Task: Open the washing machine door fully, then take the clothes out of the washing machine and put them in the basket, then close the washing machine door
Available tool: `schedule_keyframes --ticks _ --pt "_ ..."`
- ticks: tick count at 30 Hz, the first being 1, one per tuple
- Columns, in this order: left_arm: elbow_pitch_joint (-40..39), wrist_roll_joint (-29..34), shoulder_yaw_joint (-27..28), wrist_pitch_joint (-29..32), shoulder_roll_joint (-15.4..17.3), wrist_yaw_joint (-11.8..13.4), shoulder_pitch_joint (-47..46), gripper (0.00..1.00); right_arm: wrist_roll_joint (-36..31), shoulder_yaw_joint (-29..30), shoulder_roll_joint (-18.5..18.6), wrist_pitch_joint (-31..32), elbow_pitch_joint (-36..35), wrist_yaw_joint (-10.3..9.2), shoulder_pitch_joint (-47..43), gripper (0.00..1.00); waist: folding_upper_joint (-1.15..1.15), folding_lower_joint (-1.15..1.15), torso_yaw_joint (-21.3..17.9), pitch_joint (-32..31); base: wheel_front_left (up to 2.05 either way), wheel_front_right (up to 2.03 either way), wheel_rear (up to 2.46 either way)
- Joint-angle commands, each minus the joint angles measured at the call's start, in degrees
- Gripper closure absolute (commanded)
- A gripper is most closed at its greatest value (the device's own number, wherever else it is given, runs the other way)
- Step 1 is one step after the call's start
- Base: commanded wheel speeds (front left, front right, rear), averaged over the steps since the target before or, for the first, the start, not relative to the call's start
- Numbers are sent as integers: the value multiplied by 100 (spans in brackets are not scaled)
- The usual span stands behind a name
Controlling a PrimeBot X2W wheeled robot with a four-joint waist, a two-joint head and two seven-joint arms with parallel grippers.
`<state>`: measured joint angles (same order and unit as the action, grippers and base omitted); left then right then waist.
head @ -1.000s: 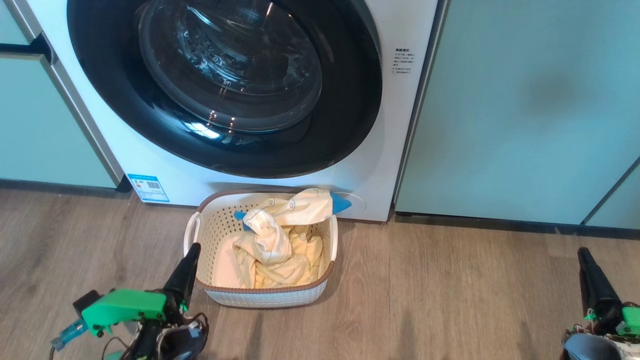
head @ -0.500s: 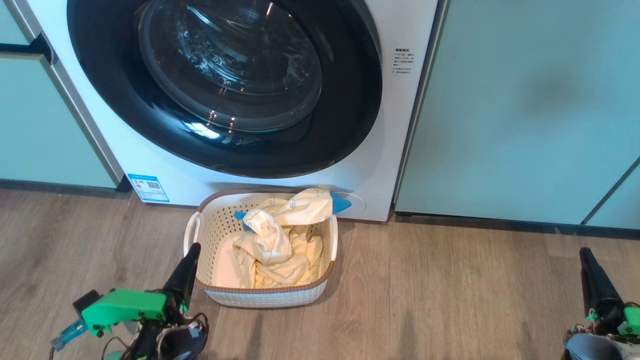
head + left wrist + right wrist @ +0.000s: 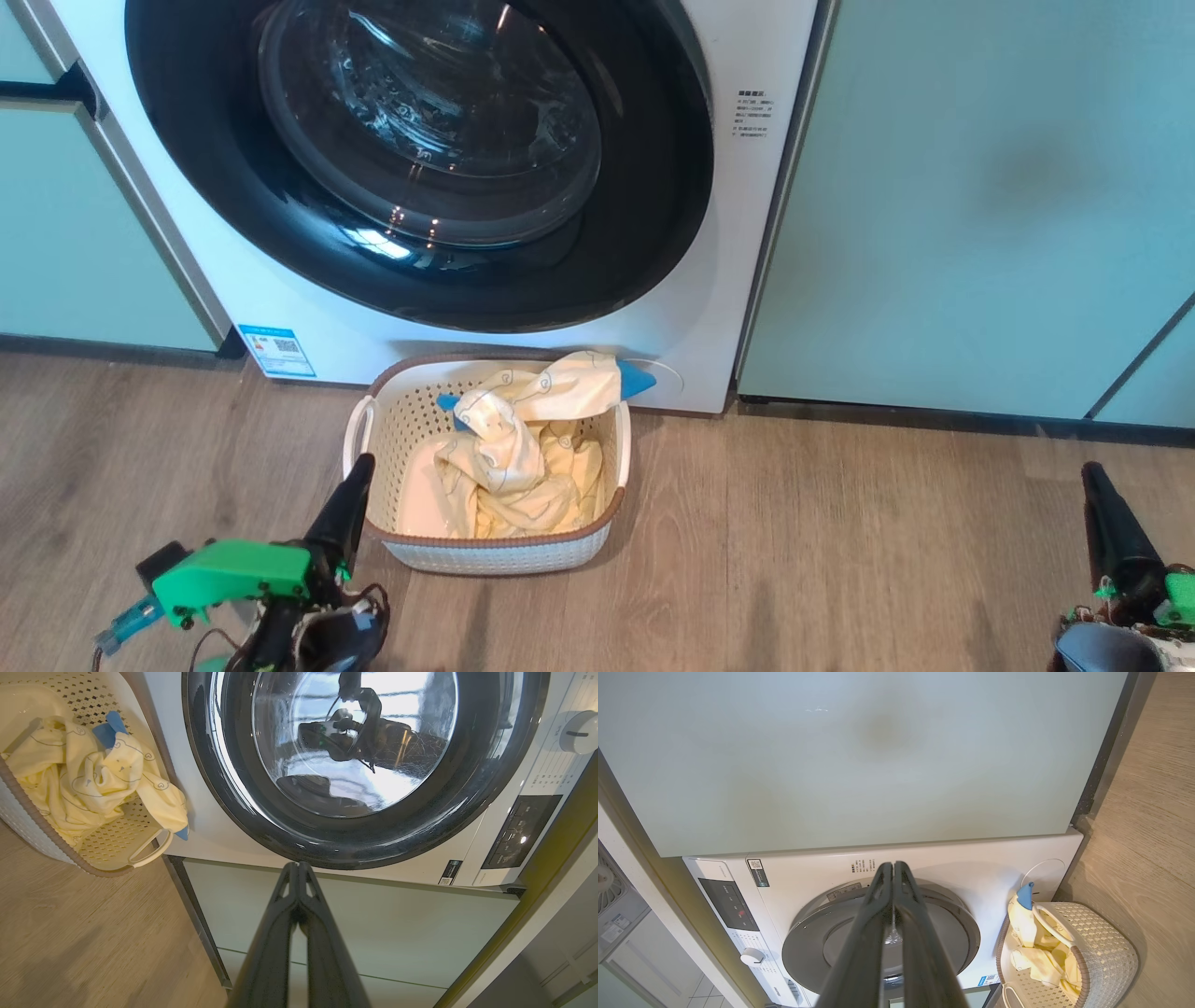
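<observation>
Washing machine door (image 3: 420, 159): shut. Its black rim lies flush on the white front of the washing machine (image 3: 761, 252). The glass bowl is full of reflections, and the drum behind it cannot be made out.

Basket (image 3: 495, 557): stands on the wood floor (image 3: 840, 551) directly in front of the machine, below the door's lower edge. Its far rim is close to the machine's base; whether they touch cannot be told.

Clothes (image 3: 518, 457): pale yellow and cream with outlined bears, heaped inside the basket. One fold is draped over the far right corner of the rim. A blue part (image 3: 639, 381) pokes out past that corner against the machine's front.

Robot's left fingers (image 3: 344, 504): at the lower left of the head view, just beside the basket's near left corner. Contact with the basket wall cannot be told. The pair is pressed together tip to tip and holds nothing. In the left wrist view the closed tips show against the door's rim.

Robot's right fingers (image 3: 1111, 527): at the lower right of the head view, over bare floor and well apart from the basket. They sit in front of the pale green cabinet panel (image 3: 980, 205). The tips meet and carry nothing, as the right wrist view also shows.

Other marks: a blue label (image 3: 275, 350) at the machine's lower left and printed text (image 3: 752, 114) right of the door. The left wrist view shows a white knob (image 3: 577, 732) and a dark control panel (image 3: 521, 830).
</observation>
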<state>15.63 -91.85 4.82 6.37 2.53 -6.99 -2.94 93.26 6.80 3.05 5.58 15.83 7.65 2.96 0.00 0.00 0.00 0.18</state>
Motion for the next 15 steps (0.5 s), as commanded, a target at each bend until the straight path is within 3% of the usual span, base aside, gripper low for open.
schedule_keyframes --ticks 1,15 --pt "-158 -30 172 14 35 -49 -325 100 -50 -99 37 34 -184 -16 316 100 0 0 0 0 0 0 0" --pt "-158 -30 172 13 35 -49 -325 100 -62 -85 27 45 -183 -16 317 100 0 0 0 0 0 0 0"
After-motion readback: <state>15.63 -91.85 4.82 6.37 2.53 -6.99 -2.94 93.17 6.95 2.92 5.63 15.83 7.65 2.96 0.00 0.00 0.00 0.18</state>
